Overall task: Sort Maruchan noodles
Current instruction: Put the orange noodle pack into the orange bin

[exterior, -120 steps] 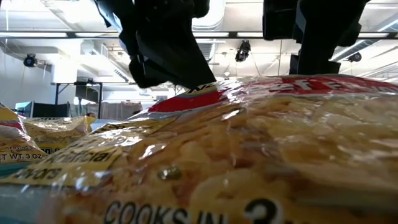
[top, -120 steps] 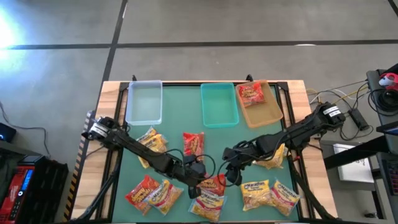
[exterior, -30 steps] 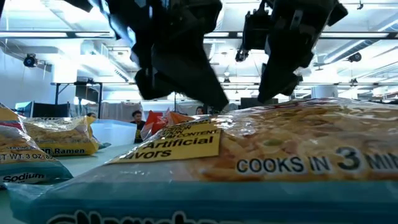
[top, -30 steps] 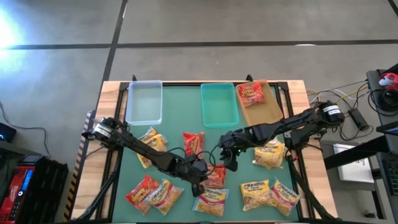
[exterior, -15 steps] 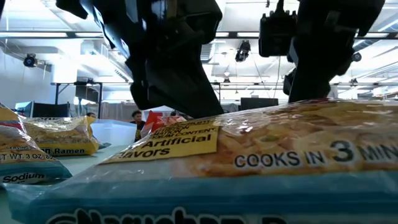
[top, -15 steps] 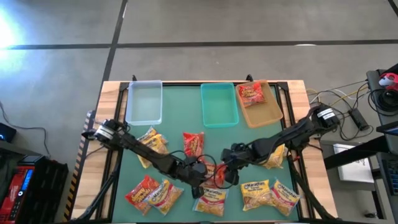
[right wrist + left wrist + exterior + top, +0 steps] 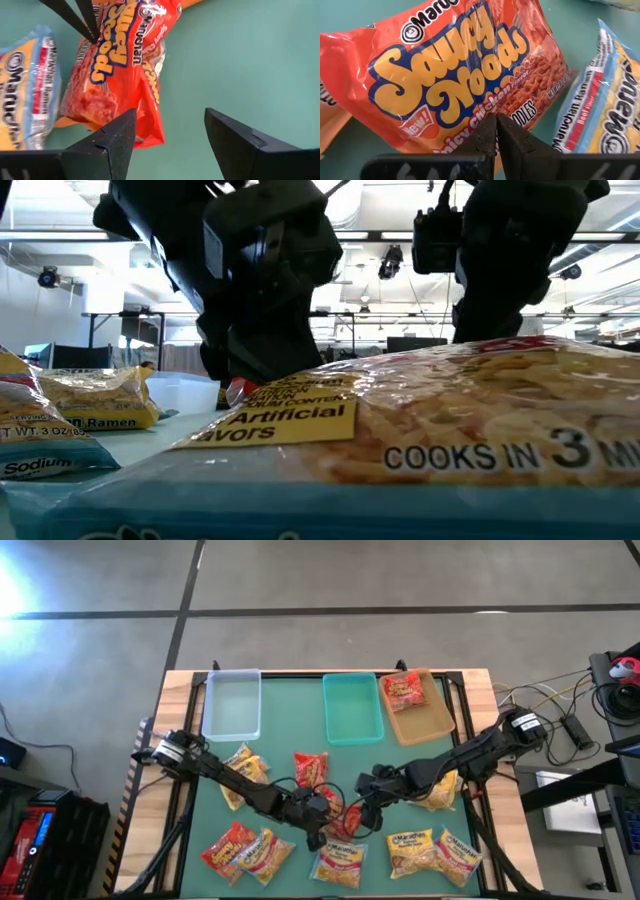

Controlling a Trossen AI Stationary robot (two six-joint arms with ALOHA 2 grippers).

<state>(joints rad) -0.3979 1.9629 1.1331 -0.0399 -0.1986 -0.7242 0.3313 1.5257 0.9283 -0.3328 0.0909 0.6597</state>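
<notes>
Overhead, three bins stand along the far edge of the green mat (image 7: 205,785): a clear bin (image 7: 231,705) at left, a teal bin (image 7: 352,707) in the middle, and a tan bin (image 7: 421,710) at right, which holds one red packet (image 7: 403,690). On the near left lie two packets side by side, a red packet at the corner (image 7: 227,845) and a yellow packet beside it (image 7: 264,852), with another yellow packet (image 7: 244,768) farther back. The left gripper (image 7: 322,823) reaches to mid-table, its fingers (image 7: 487,137) pressed together on or just above the face of an orange Saucy Noods packet (image 7: 455,75). This packet (image 7: 345,822) lies between the two grippers. A yellow-and-blue beef packet (image 7: 602,110) rests just beside it. The right gripper (image 7: 368,812) is next, its fingers (image 7: 117,137) spread on either side of the orange packet's corner (image 7: 120,75), not closed on it. Further yellow packets lie on the near right (image 7: 432,852).
</notes>
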